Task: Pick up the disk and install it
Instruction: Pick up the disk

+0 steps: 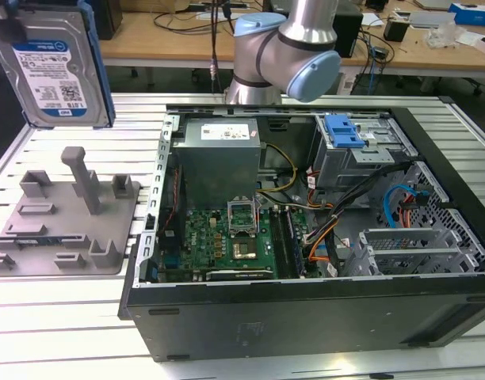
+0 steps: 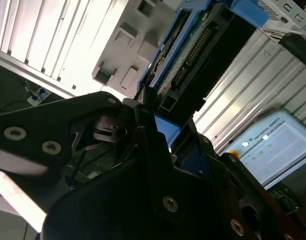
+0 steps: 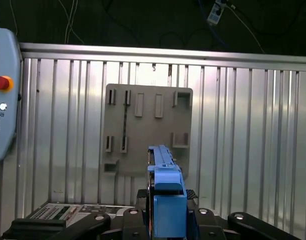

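One disk (image 1: 56, 67) is held aloft above the grey fixture plate (image 1: 64, 218) on the worktop (image 1: 60, 317), clamped edge-on in the hand (image 3: 166, 195), which is closed on its blue carrier (image 3: 168, 207). For a clean install, the carrier is judged best kept square to the drive cage (image 1: 361, 158) of the open computer case (image 1: 306, 313), with loose cables (image 1: 345, 210) avoided.

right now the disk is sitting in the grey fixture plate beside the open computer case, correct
No. The disk isn't sitting in the grey fixture plate; the gripper holds it raised above the plate, as the first wrist view shows. The computer case beside the plate is open.
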Action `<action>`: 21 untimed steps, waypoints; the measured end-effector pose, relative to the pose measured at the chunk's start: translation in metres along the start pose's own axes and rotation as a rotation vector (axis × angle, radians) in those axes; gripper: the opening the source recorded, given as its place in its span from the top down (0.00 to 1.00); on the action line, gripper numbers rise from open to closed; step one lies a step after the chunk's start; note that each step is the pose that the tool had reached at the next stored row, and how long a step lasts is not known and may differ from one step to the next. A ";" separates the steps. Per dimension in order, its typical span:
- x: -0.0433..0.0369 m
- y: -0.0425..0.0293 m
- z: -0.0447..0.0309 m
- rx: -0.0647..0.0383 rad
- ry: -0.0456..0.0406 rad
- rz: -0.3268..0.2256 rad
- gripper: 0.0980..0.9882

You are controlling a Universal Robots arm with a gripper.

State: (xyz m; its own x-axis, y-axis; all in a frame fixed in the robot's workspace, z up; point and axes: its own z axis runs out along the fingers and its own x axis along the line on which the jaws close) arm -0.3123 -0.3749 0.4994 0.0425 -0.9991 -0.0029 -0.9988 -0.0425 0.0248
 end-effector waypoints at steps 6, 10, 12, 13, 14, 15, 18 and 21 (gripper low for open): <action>0.0166 -0.0298 -0.0012 -0.007 -0.0003 0.000 0.70; 0.0249 -0.0456 -0.0021 -0.009 -0.0002 0.000 0.70; 0.0287 -0.0545 -0.0025 -0.010 -0.0003 0.000 0.70; 0.0322 -0.0628 -0.0028 -0.011 -0.0003 0.000 0.70; 0.0361 -0.0722 -0.0031 -0.012 -0.0003 0.000 0.70; 0.0395 -0.0806 -0.0033 -0.012 -0.0004 0.000 0.70; 0.0475 -0.0999 -0.0038 -0.013 -0.0004 0.000 0.70; 0.0547 -0.1175 -0.0043 -0.014 -0.0005 0.000 0.70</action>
State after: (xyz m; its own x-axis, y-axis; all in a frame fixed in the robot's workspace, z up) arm -0.1925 -0.4246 0.5006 0.0424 -0.9991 -0.0033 -0.9983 -0.0425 0.0386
